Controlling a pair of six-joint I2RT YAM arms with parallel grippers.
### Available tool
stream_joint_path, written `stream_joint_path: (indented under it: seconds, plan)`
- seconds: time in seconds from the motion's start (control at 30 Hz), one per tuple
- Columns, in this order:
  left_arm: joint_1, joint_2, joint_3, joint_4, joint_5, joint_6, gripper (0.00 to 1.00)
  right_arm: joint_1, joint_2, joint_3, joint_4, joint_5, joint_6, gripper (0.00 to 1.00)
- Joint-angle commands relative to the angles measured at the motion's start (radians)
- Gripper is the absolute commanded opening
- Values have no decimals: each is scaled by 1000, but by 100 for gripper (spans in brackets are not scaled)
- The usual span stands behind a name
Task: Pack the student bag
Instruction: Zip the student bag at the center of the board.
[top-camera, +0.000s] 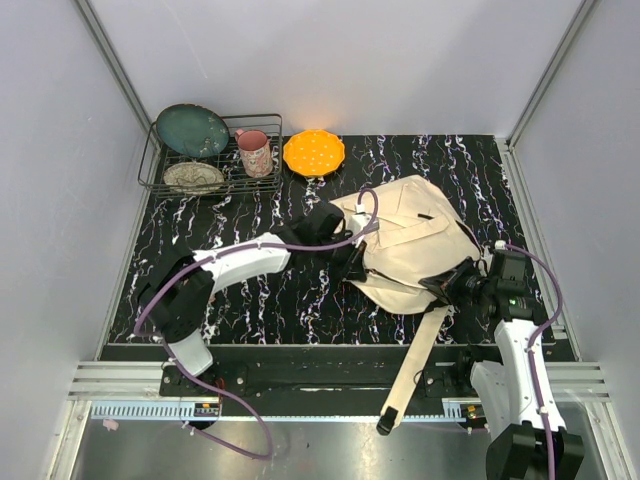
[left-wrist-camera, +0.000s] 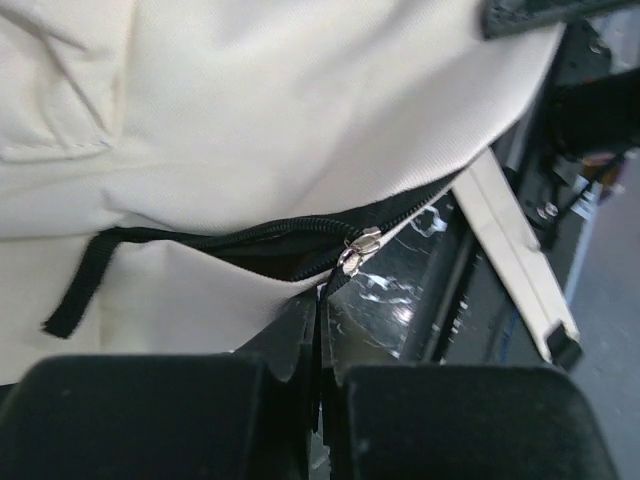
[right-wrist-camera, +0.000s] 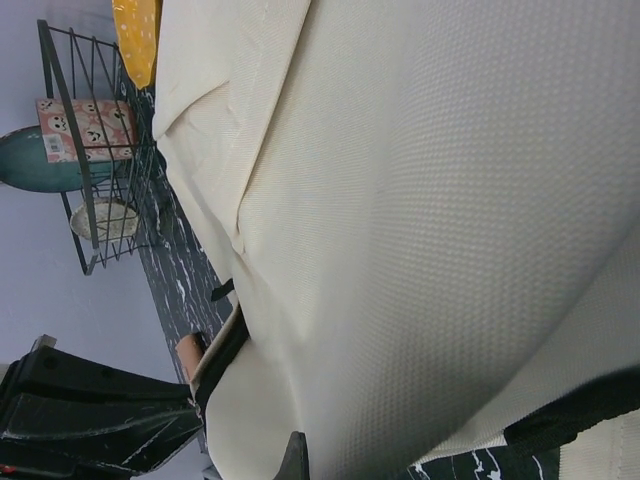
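Bag (top-camera: 410, 240) lies right of centre on the worktop (top-camera: 260, 300). Left pincer (left-wrist-camera: 320, 315) seems clamped on the zip pull (left-wrist-camera: 350, 260); right pincer (top-camera: 442, 285) is closed at the bag's near edge. A skewed tug could jam the zip or drag the bag.

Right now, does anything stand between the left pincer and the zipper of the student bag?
Nothing visible does. The left pincer is shut right at the zipper pull of the student bag, seemingly pinching its tab. Only the bag's own cream fabric lies around it.
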Motion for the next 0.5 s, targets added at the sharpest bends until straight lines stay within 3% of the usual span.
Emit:
stream_joint_path:
  seconds: [0.0,0.07,0.23,0.33,0.47]
  plan:
    - [150,-80,9,-300,97,120,0,-31,-18,71,-35,184,-81,0]
    - [117,-112,-29,-291,179,113,0,-31,-1,79,-6,192,-74,0]
    - [83,-65,-159,-185,215,10,0,-31,68,112,60,184,-65,0]
    - [74,-22,-190,-177,71,-32,0,-32,73,134,56,189,-83,0]
    - [153,-19,-186,-176,-81,-73,0,-32,45,141,0,220,-108,0]
